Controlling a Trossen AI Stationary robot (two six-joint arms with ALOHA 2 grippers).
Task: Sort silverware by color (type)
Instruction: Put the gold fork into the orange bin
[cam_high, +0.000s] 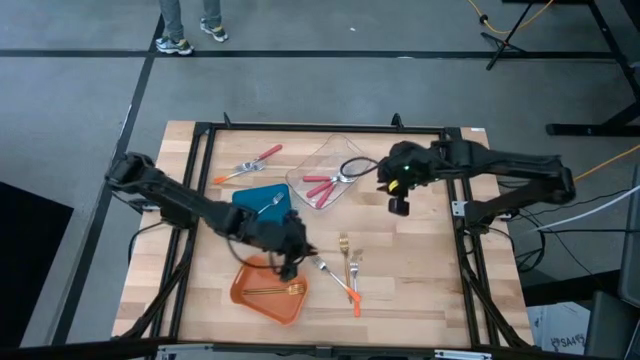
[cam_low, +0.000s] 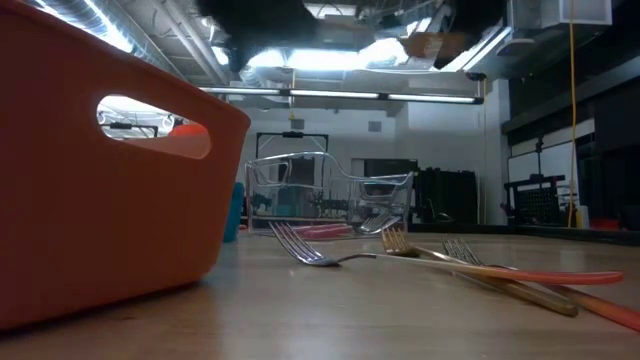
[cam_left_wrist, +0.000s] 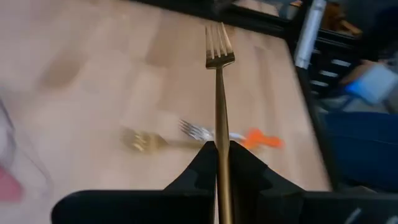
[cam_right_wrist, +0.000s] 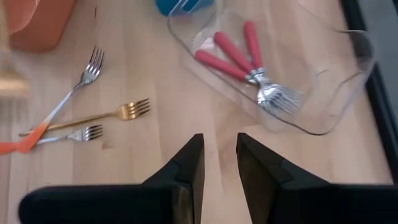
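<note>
My left gripper hovers over the table's near middle, beside the orange bin, and is shut on a gold fork. Two other gold forks lie inside that bin. Loose on the wood lie one gold fork and two orange-handled forks. Red-handled forks lie in the clear container. My right gripper hangs open above the table, just right of the clear container, with nothing between its fingers. My left gripper pinches the gold fork's handle between its two fingers. The handle runs along the fingers, and the tines stick out ahead of them. The fingers slant downward. The fork is lifted clear of the table.
A blue container holding a fork stands left of the clear one. A red-handled fork and an orange-handled fork lie at the far left. A black frame runs around the table. Bare wood shows at the right and near right.
</note>
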